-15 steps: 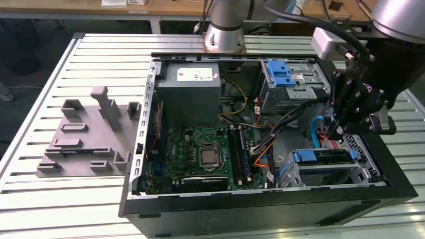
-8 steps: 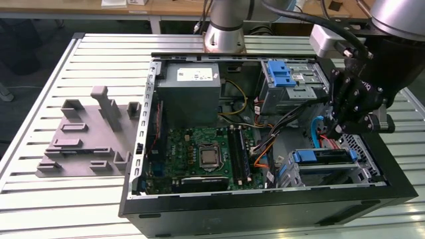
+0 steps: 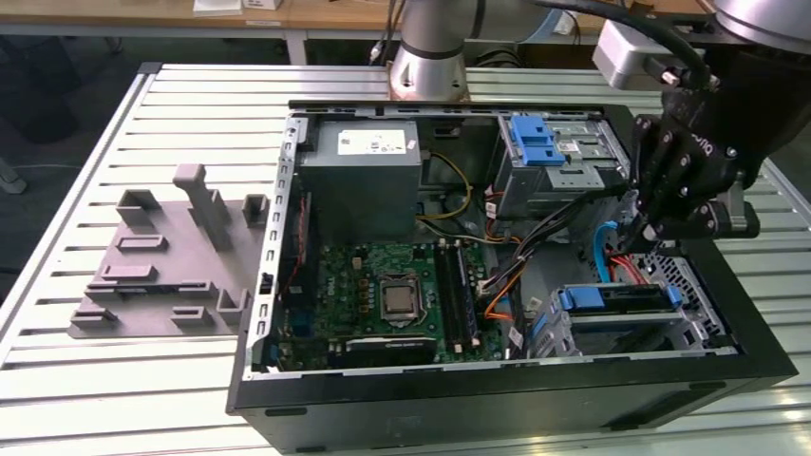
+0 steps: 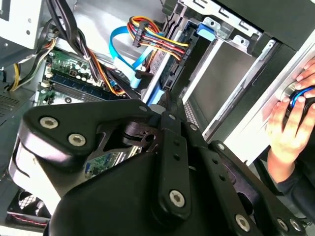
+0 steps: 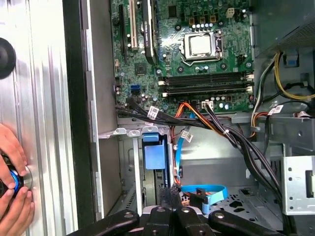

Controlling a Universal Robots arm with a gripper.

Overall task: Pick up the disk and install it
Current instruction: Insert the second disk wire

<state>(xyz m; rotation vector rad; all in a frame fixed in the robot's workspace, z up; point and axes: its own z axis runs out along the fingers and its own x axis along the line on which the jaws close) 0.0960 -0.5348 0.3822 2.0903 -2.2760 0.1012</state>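
Observation:
The disk [image 3: 618,302] sits in the lower drive bay at the case's front corner, on the exterior view's right, its blue frame [image 5: 156,157] facing up between the bay's metal walls. My gripper [image 3: 643,245] hangs just above that bay, inside the open computer case [image 3: 273,285]. In both wrist views the black fingers [image 5: 171,199] come together to a narrow tip [image 4: 166,98] with nothing between them. The tip is near the disk's edge but higher, with a visible gap between them.
A blue flat cable [image 5: 206,191] and bundles of coloured wires [image 4: 157,44] run beside the bay. The motherboard [image 3: 393,294], a grey power supply [image 3: 367,157] and an upper cage with blue latches [image 3: 538,142] share the case. A person's hand [image 5: 12,177] rests on the table. A grey fixture plate [image 3: 165,256] lies at the exterior view's left.

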